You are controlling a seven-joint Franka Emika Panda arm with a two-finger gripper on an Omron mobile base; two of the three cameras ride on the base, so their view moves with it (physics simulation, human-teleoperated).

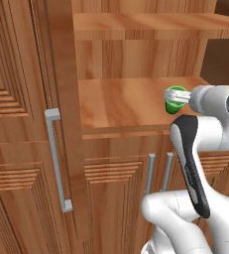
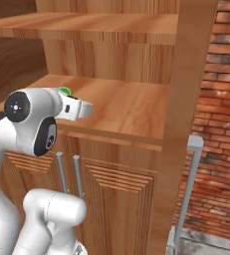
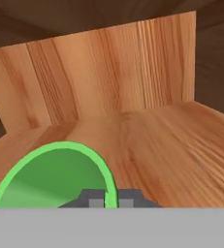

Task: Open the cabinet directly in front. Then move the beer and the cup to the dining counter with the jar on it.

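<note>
1. Pinching the rim of the cup (image 3: 55, 177), the pincer (image 3: 111, 197) sits clenched on the cup's wall, one dark fingertip inside the bright green rim and the other outside it, as the hand view shows.
2. The cup (image 1: 174, 99) stands on the lower shelf (image 1: 121, 101) of the cabinet (image 1: 31, 99), near that shelf's front edge and near its middle as seen from the robot.
3. The cabinet doors stand open, so the opening step looks done; the step in hand appears to be carrying the cup out. The beer cannot be made out on the shelf.
4. Next, judging from this, the cup must be lifted clear of the shelf and drawn straight back out past the front edge, kept level so the thin rim grip does not slip, before the base turns toward the dining counter.
5. The forearm reaches roughly level into the cabinet above the lower doors, wrist (image 2: 74, 108) pointing inward, elbow bent sharply in front of those doors' short handles (image 1: 158, 173).
</note>
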